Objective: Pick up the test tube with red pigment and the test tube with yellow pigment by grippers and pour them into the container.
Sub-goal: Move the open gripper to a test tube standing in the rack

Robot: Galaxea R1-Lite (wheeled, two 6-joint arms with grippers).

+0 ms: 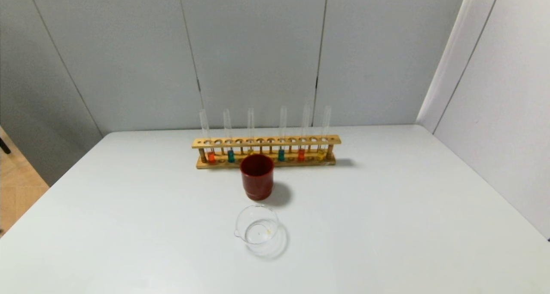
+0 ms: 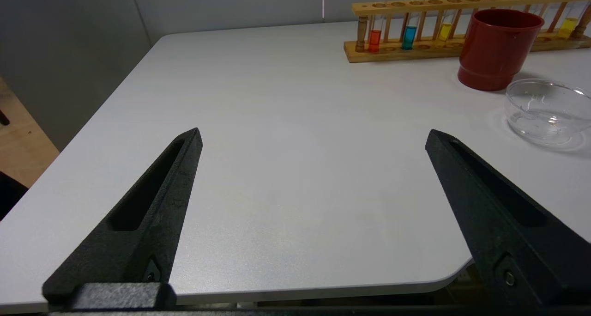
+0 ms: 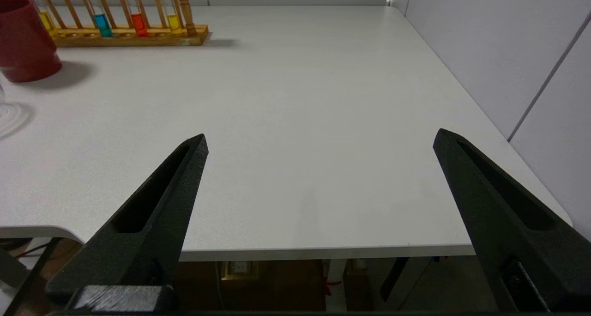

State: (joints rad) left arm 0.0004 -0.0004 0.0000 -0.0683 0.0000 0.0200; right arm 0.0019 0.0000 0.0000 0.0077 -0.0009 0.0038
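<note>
Both our claws hang back at the near edge of the white table (image 1: pixel 386 225), holding nothing: our left gripper (image 2: pixel 314 138) has its fingers spread wide over the near left corner, and our right gripper (image 3: pixel 321 138) is equally splayed over the near right. We see the test tube with red pigment (image 1: pixel 301 153) upright in the wooden rack (image 1: pixel 266 142) at the far side, the test tube with yellow pigment (image 1: pixel 322 153) just beside it at the rack's right end. A dark red cup (image 1: pixel 257 176) stands before the rack, and the container (image 1: pixel 257 230) sits nearer us.
</note>
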